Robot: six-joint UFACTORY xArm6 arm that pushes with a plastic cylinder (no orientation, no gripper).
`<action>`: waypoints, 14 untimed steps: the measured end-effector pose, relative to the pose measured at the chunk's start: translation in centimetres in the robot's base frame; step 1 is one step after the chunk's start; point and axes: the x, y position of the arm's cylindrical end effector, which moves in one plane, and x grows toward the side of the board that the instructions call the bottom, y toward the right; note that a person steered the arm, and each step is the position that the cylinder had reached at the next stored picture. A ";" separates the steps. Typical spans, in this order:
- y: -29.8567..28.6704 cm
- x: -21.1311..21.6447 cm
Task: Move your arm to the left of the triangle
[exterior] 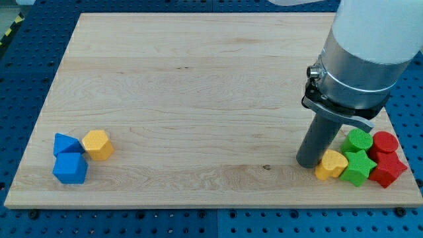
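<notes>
A blue triangle block (64,143) lies near the board's bottom left corner. It touches a blue cube (71,168) just below it and a yellow hexagon block (98,145) to its right. My tip (308,163) rests on the board far to the view's right of the triangle. It sits against the left side of a yellow heart block (330,164). The wide grey arm body (360,59) rises above the rod at the view's top right.
A cluster sits at the bottom right by the board's edge: a green cylinder (359,139), a green star (357,168), a red cylinder (384,141) and a red star (387,170). The wooden board (198,92) lies on a blue perforated table.
</notes>
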 end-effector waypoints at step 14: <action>-43.4 5.1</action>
